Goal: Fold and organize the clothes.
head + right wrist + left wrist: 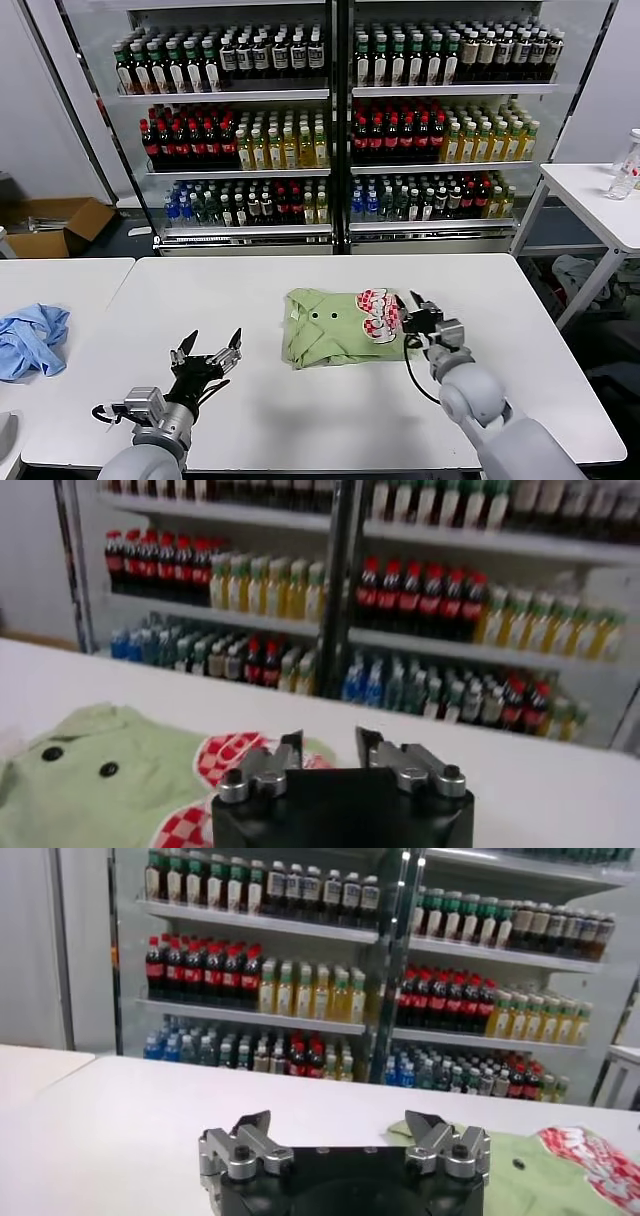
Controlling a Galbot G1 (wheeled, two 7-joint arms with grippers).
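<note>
The light green T-shirt (325, 327) lies folded into a compact bundle at the middle of the white table, with its red-and-white checkered print (377, 313) showing at its right end. It also shows in the right wrist view (95, 785) and at the edge of the left wrist view (560, 1173). My right gripper (411, 308) is just right of the shirt's right end, open and empty. My left gripper (212, 348) is open and empty, raised over the table's front left, well apart from the shirt.
A light blue garment (30, 338) lies on a second white table (60, 275) at the left. A drinks cooler with bottle shelves (330, 110) stands behind. Another table (590, 195) with a bottle is at the far right.
</note>
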